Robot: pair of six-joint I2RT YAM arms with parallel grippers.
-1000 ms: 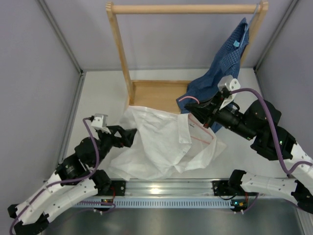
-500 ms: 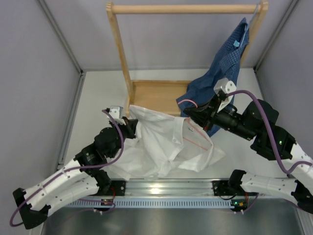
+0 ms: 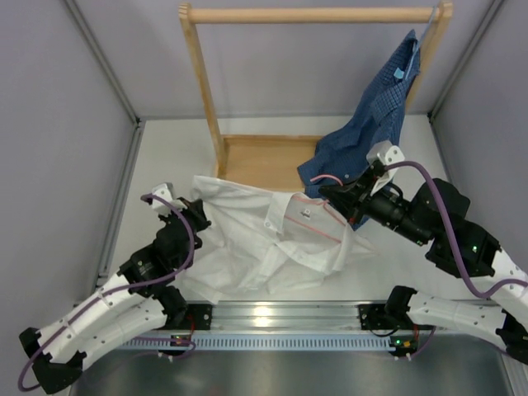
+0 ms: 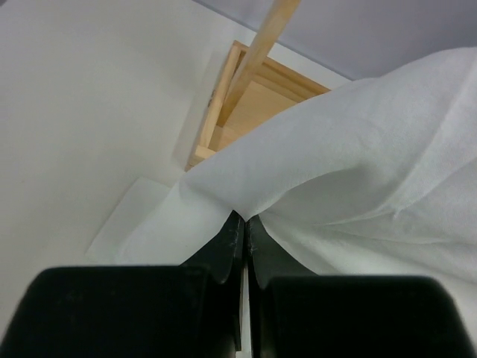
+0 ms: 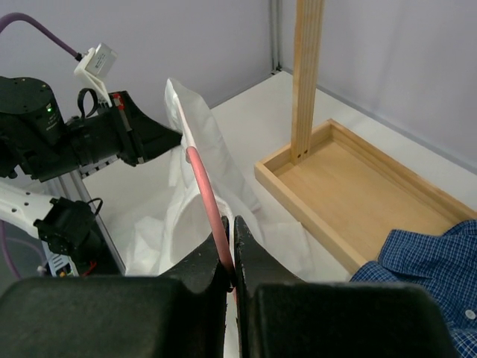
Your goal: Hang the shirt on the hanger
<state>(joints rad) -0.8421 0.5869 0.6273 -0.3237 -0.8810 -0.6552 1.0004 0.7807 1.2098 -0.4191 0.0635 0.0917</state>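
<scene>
I count two shirts: one white shirt [image 3: 247,243] and one blue checked shirt [image 3: 373,124]. I count two hangers: one pink hanger [image 5: 201,186] and one pale blue hanger [image 3: 399,73], though only a small bit of that one shows. There is one wooden rack [image 3: 202,82] with one tray [image 3: 256,161] at its foot. I have two arms with one gripper each, so two: my left gripper [image 3: 200,216] and my right gripper [image 3: 323,195]. I see two purple cables [image 3: 417,164], one on each arm.

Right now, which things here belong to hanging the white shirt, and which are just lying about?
In the job: white shirt, pinched by the left gripper; pink hanger, clamped in the right gripper.
Lying about: dark blue checked shirt; wooden clothes rack with its tray base.
</scene>
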